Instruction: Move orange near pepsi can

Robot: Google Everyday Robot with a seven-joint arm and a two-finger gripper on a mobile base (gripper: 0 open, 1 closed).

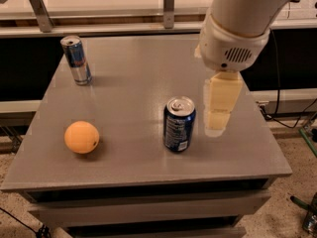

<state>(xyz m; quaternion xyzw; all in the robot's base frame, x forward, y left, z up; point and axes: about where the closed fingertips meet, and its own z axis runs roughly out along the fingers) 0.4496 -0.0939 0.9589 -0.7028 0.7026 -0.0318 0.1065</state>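
A round, smooth orange fruit [81, 137] sits on the front left part of the flat grey desk [138, 73], well apart from the dark blue pepsi can [179, 124] with a silver top, which stands upright near the front centre. The cream-coloured end effector [216, 125] hangs from a bulky white arm [242, 19] just to the right of the pepsi can. Whether it is released or clenched cannot be told. A slim silver-and-blue can [76, 60] stands upright at the back left.
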